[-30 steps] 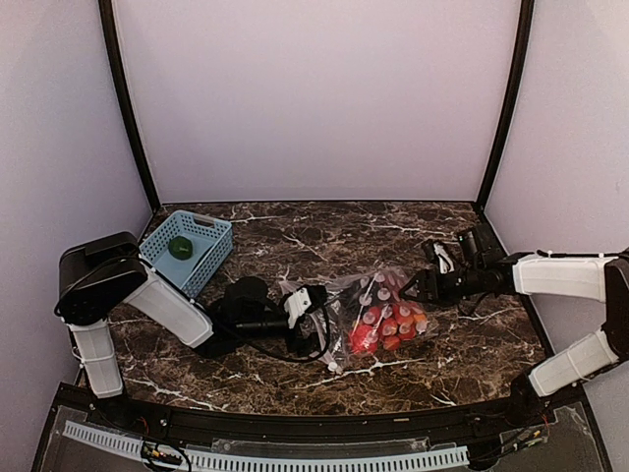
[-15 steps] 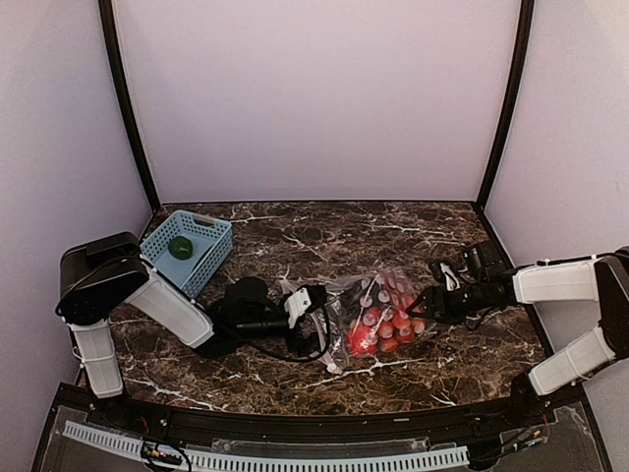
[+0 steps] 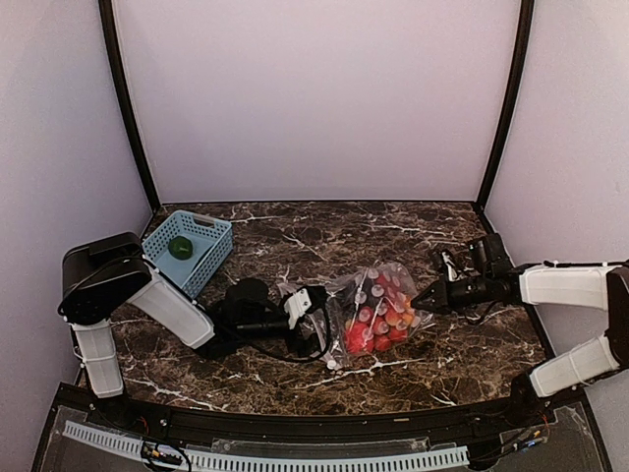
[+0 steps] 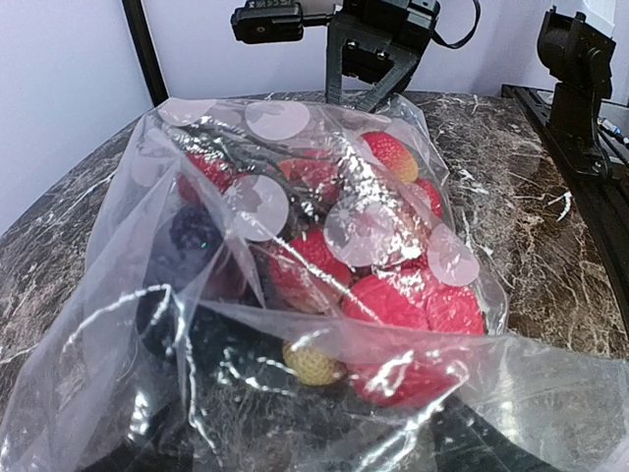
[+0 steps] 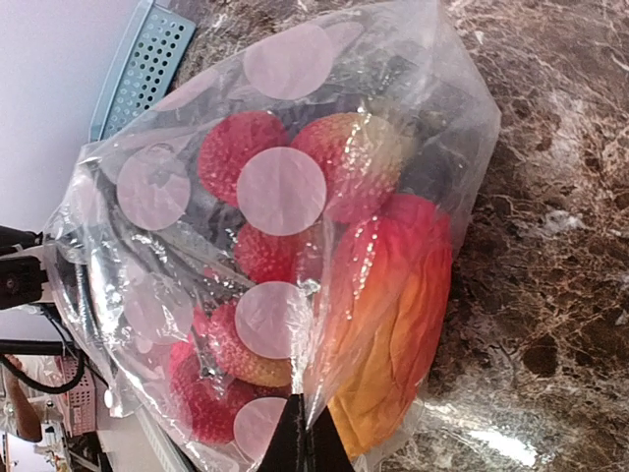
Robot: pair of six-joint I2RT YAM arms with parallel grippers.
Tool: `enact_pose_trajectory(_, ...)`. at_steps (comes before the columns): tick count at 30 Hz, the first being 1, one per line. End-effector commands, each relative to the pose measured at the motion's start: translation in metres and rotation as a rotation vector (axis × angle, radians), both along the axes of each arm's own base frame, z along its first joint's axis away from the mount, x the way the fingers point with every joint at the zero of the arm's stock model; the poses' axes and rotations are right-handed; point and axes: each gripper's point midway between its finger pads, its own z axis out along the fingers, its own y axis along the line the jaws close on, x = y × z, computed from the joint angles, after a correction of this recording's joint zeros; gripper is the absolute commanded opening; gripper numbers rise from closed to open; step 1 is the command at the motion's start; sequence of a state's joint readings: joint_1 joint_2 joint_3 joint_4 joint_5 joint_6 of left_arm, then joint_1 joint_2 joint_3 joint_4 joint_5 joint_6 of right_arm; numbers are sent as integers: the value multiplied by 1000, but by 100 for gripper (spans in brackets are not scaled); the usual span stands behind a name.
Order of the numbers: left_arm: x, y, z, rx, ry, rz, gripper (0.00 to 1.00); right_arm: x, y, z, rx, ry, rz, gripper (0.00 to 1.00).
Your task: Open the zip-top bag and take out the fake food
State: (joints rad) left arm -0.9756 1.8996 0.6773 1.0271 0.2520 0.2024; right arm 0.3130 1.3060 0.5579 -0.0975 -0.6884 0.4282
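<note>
Centrally in the top view, the bag (image 3: 378,307) of food (image 3: 371,329) lies between the spread left gripper (image 3: 322,324) at its left edge and the right gripper (image 3: 421,298) pinching thin film at its right, where a pull could slip off or tear it.

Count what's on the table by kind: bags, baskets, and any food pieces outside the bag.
zip-top bag: 1
blue basket: 1
green food piece, in the basket: 1
Total: 3
</note>
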Motion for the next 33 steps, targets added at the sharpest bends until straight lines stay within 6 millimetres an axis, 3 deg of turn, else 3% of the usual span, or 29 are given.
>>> enact_pose_trajectory(1,-11,-2,3,-30,-7,-53,85,-2,20,45,100,-109,75,0)
enact_pose_trajectory(4,-13,-6,5,-39,-12,-77,87,-6,26,49,104,-134,102,0)
enact_pose_trajectory(10,-17,-13,6,-52,-23,-124,91,-7,5,-20,-33,-16,32,0)
enact_pose_trajectory(16,-16,-14,-19,10,6,-127,90,-6,3,-52,-92,36,15,0)
enact_pose_trajectory(20,-23,-11,-30,29,22,-155,89,-14,21,-68,-129,55,81,0)
enact_pose_trajectory(24,-35,-11,-40,63,33,-208,89,-35,50,-86,-154,92,175,0)
enact_pose_trajectory(30,-47,-15,-52,109,31,-258,90,-45,65,-92,-136,114,186,0)
enact_pose_trajectory(33,-43,-21,-57,132,11,-236,90,-51,73,-89,-126,108,208,0)
